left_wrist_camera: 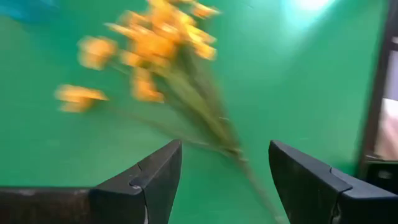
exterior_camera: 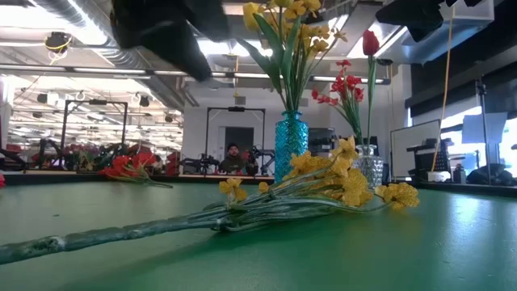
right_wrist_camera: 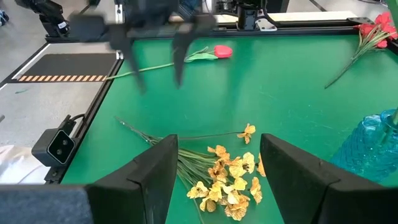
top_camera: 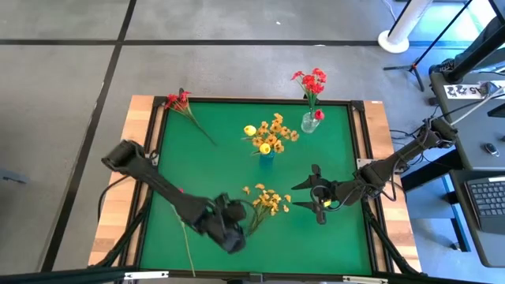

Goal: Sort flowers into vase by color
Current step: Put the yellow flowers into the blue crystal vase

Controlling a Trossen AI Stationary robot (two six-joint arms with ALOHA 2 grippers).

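High view shows our left gripper (top_camera: 230, 225), fingers spread, just beside the yellow-orange cluster (top_camera: 268, 200), nearer than the spread right gripper (top_camera: 316, 196); its stem runs toward us, well short of the blue vase (top_camera: 267, 157).

Overhead, table-level, two wrist views

The worktop (top_camera: 331, 237) has a green surface in a dark frame, with pale wooden edges showing at its left and right sides. It stands on a grey floor (top_camera: 63, 95) crossed by dark lines. To its right a laptop (top_camera: 488, 199) sits on a dark desk, and a white round base (top_camera: 392, 39) stands on the floor beyond. In the low view, the room behind has bright ceiling strip lights (exterior_camera: 97, 58), exposed pipes, dark metal racks (exterior_camera: 81, 133), and a person (exterior_camera: 233, 159) seated far off.
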